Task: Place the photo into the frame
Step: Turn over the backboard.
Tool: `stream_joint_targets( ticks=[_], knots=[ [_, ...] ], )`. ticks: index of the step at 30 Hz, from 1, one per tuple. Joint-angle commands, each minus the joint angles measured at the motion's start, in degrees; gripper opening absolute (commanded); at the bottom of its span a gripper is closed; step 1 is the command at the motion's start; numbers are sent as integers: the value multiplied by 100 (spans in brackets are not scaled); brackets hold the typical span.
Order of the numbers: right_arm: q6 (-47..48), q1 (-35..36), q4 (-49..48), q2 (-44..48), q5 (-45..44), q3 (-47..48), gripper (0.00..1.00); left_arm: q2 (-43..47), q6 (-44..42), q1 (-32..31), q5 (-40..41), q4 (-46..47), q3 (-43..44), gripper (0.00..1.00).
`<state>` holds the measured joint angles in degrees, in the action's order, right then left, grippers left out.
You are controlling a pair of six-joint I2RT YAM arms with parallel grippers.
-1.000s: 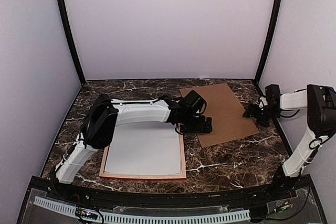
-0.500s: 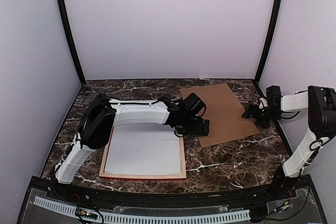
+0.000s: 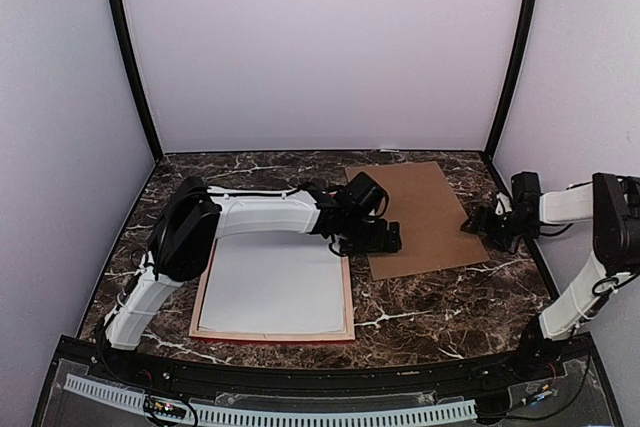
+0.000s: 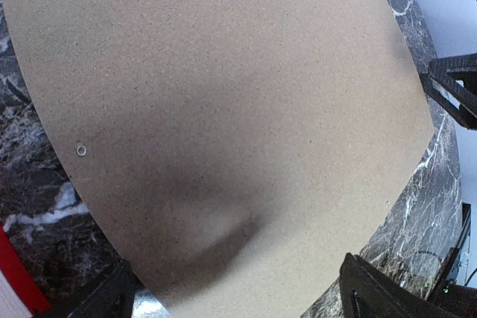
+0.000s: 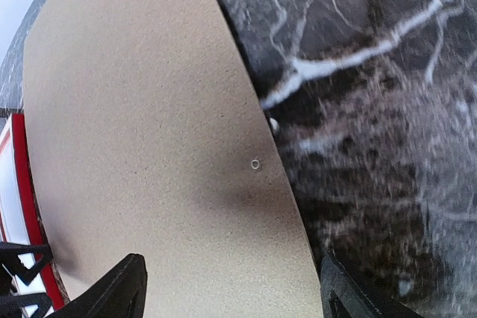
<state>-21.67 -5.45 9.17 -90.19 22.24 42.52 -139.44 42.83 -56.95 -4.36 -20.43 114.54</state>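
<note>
The frame lies face down at the near left, pale wood back up, with a red edge along its near side. A white sheet rests inside it. The photo's dark print is not in view. My left gripper hovers open over the near left corner of a brown backing board. In the left wrist view the board fills the picture above the gripper, with nothing between the jaws. My right gripper is open at the board's right edge. That edge runs between its fingers.
The dark marble table is closed in by pale walls and black corner posts. The frame's red edge lies just left of the left gripper. Both arm bases are at the near rim.
The brown board has turned slightly and sits squarer to the table. My right gripper has slid toward the near side along the board's right edge, its jaws a little narrower. The left gripper barely moved.
</note>
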Motion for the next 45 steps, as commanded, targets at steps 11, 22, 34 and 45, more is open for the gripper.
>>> stream_joint_targets(
  ticks=[11,22,34,45],
  knots=[
    [-446,106,756,1694,2021,-259,57,394,383,-252,-669,449,-1040,98],
    [-997,503,1185,2876,2576,51,45,805,516,-342,-837,786,-1531,98],
    [-1383,1790,1708,3170,1947,930,46,1324,589,-409,-975,1152,-2079,98],
    [-1699,2801,1847,3096,1347,1681,52,2024,578,-422,-889,1387,-2628,98]
  ],
)
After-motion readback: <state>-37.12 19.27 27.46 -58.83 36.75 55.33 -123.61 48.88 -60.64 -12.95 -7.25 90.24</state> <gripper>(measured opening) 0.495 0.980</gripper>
